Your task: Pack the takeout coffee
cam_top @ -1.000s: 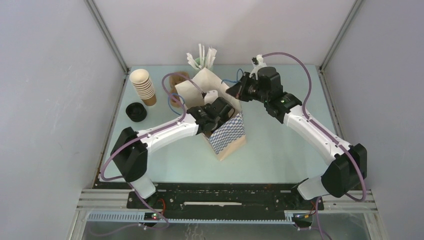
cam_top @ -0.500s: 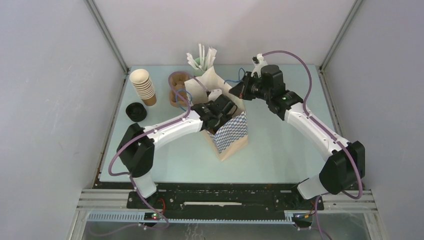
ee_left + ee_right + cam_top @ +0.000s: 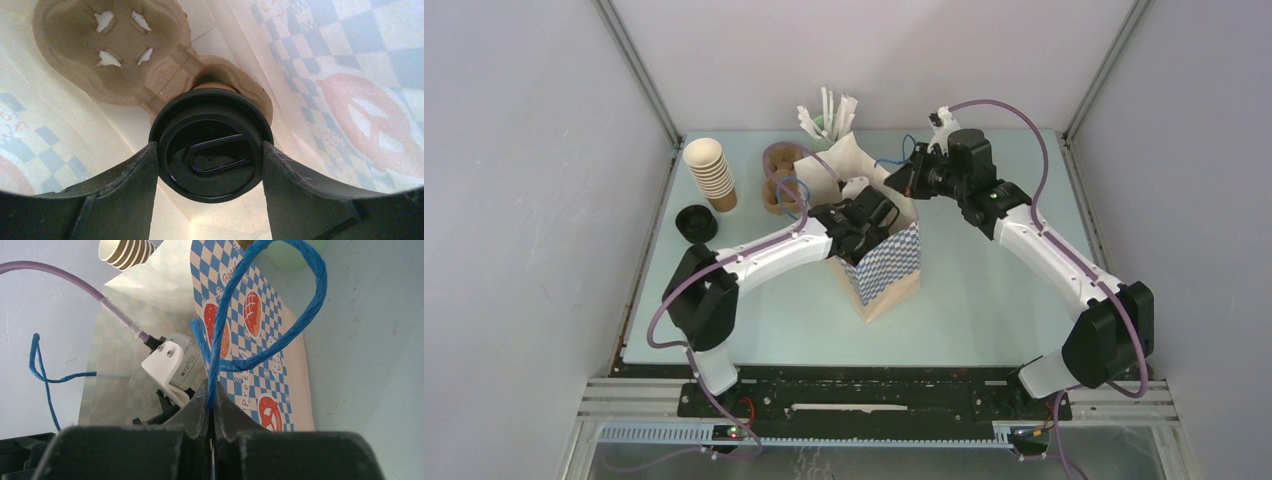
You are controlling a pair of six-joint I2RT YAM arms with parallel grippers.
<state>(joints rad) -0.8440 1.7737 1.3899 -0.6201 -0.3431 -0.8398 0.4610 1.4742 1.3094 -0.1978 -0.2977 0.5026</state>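
Two arms work at a checked paper bag in the middle of the worktop.
The left arm (image 3: 764, 250) reaches into the open mouth of the blue-and-white bag (image 3: 884, 268), its jaws hidden inside. The right arm (image 3: 1034, 245) meets the bag's far rim, jaws seemingly at a blue cord handle (image 3: 882, 163). Near the far-left corner are a stack of lidless cups (image 3: 710, 172) and a loose black lid (image 3: 695, 223); white sticks (image 3: 829, 112) rise at the far edge.

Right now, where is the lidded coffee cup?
Left wrist view, centre: the coffee cup is inside the checkered bag, gripped by the left hand, over a cardboard tray pocket.
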